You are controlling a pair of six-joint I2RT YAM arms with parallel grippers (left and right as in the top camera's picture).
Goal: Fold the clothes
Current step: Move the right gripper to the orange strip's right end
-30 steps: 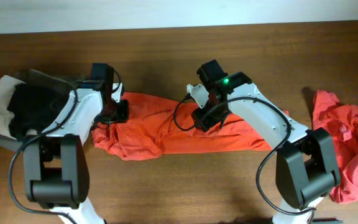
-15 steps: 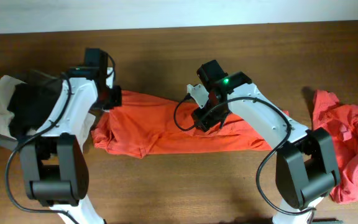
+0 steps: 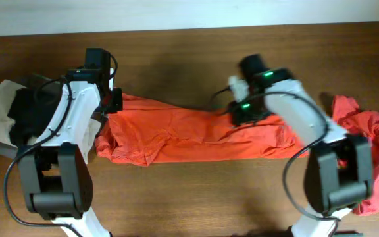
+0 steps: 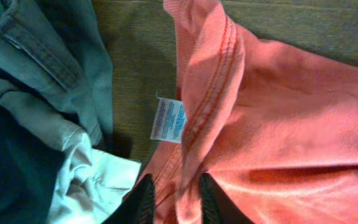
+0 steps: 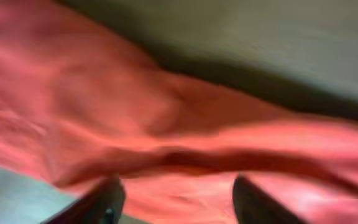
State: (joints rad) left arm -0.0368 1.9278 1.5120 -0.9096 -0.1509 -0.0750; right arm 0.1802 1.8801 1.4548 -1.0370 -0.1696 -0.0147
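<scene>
Over the shirt (image 3: 176, 135) — left gripper (image 4: 174, 200) at collar (image 4: 207, 74), right gripper (image 5: 179, 193) spread.

Table (image 3: 176, 59) — orange garment (image 3: 176, 135) (long), red garment (image 3: 367, 131).

The right wrist view is smeared with blur. The orange-red garment (image 5: 166, 112) shows no seam or print there, and the right gripper (image 5: 178, 202) is two dark shapes cut off by the picture's lower edge. The left gripper (image 4: 176, 202) is cut off the same way. A fold of cloth lies between its fingers (image 4: 143, 199), but whether they pinch it cannot be told. The label (image 4: 168, 119) carries print too small to read. From overhead both grippers hide under their arms, the right arm (image 3: 288, 108) is blurred, and the red garment (image 3: 364, 131) at the far right runs off the edge — partly behind that arm's base.
</scene>
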